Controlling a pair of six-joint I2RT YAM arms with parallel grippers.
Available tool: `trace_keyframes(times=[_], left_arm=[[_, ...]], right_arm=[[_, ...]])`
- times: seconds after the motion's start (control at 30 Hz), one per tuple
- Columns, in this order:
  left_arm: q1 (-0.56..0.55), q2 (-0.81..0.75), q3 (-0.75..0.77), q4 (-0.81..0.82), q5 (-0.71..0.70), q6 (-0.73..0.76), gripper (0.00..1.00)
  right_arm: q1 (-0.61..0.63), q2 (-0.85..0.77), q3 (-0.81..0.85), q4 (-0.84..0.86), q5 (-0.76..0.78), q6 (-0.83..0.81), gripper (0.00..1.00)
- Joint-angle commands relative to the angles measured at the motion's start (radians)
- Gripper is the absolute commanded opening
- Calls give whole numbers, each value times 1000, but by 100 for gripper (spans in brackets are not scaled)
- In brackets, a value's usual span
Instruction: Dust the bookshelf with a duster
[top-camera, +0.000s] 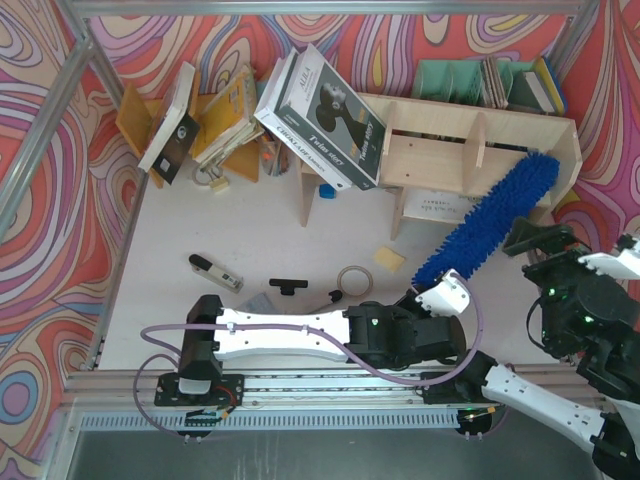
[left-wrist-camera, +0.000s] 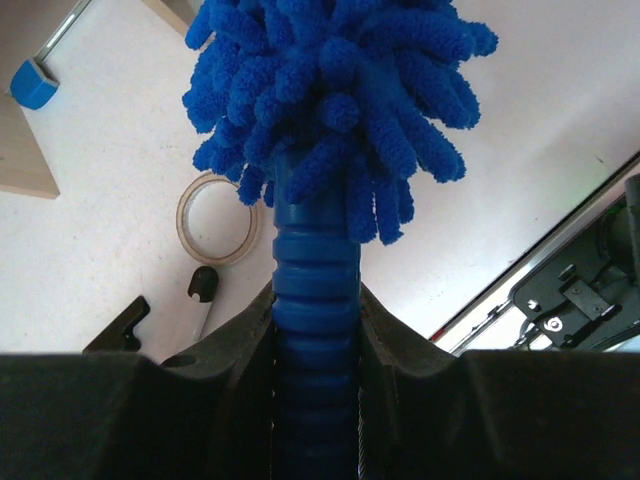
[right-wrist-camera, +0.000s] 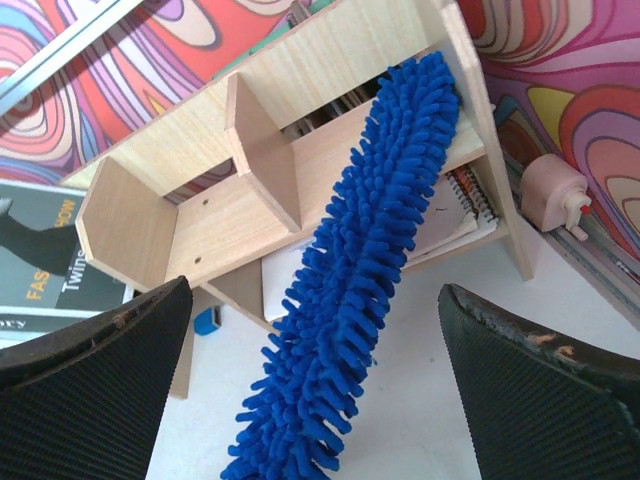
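My left gripper (top-camera: 440, 292) is shut on the ribbed blue handle (left-wrist-camera: 315, 300) of the duster (top-camera: 490, 222). The fluffy blue duster slants up and right, its tip resting on the right end of the pale plywood bookshelf (top-camera: 440, 128). In the right wrist view the duster (right-wrist-camera: 370, 270) lies across the bookshelf (right-wrist-camera: 250, 215), tip in the right compartment. My right gripper (top-camera: 535, 240) is open and empty, just right of the duster; its black fingers (right-wrist-camera: 90, 390) stand wide on either side of the strands.
A large boxed book (top-camera: 322, 118) leans on the shelf's left end, with more books (top-camera: 200, 120) toppled at the back left. On the table lie a tape ring (top-camera: 353, 280), a yellow pad (top-camera: 389, 259), a marker (top-camera: 215, 272) and a black clip (top-camera: 287, 286). A blue block (top-camera: 326, 190) sits under the shelf.
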Motion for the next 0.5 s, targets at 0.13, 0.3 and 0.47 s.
trace_keyframes(times=[0.13, 0.3, 0.47], left_arm=[[-15, -28, 18, 100, 24, 51, 0], [-19, -71, 11, 142, -29, 69, 0], [-5, -73, 44, 158, -71, 98, 0]], right_arm=[[1, -80, -36, 25, 104, 38, 99], [0, -55, -30, -21, 97, 84, 99], [0, -53, -32, -44, 88, 119, 99]])
